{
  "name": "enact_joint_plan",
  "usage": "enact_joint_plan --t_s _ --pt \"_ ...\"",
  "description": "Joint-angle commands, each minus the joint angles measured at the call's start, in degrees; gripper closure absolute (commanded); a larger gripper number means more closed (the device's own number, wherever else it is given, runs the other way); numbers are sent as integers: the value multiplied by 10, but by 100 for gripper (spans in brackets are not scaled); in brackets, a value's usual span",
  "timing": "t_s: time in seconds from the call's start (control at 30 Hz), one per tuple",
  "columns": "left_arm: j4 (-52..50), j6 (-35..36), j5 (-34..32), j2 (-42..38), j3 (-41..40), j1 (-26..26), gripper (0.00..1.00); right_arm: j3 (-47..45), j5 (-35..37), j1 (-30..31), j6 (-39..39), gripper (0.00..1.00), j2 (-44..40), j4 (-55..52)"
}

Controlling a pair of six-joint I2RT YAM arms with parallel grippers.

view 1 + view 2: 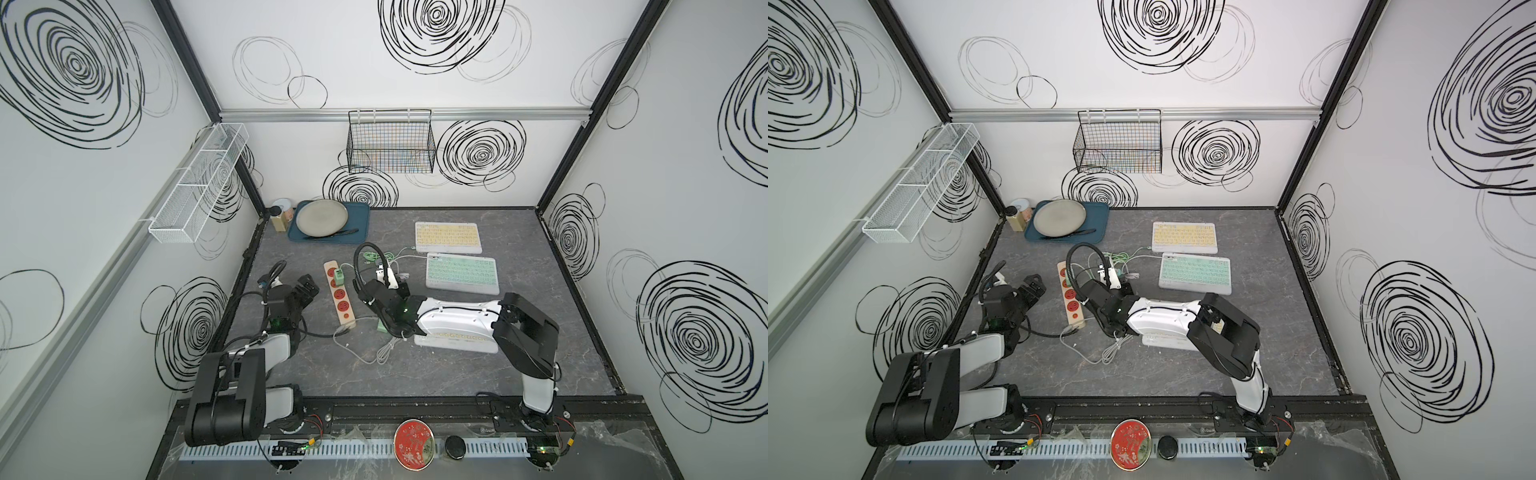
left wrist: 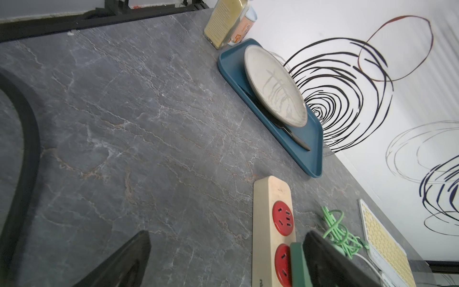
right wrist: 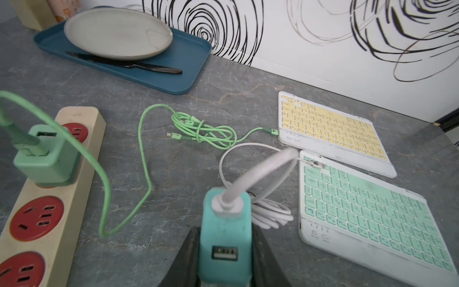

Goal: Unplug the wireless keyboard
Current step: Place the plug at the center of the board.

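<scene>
Right fingers [image 3: 183,261] are pinched on the teal charger [image 3: 223,238], held clear of the power strip [image 3: 73,198]; left fingers [image 2: 119,263] are spread wide.

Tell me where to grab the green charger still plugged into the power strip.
Grip the green charger by the two flat side faces of its boxy body. Come from above, jaws straddling the green cable plugged into its top face. It stands upright in the power strip, so a straight upward pull should free it. The open left tool is nearest.
</scene>
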Motion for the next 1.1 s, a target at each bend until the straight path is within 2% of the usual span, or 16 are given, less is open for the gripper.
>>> enact_joint_plan --t_s 0.0,0.13,0.3,0.5,0.8,1.07 --pt "34 9 -20 -6 -6 -7 1 34 -23 4 -16 100 7 2" --pt "32 11 -27 -9 -6 -12 0 57 -47 4 -21 100 23 -4" --pt "31 11 -29 -9 -7 -13 1 100 4 6 -20 100 64 -55" --pt "30 11 -30 -9 -6 -14 1 90 37 -5 -24 100 65 -81" --pt "30 12 -31 -9 -6 -16 1 7 69 -20 -8 100 -9 -89" --pt "29 12 -34 -10 -6 -18 1 43 69 -4 -16 100 16 -99"
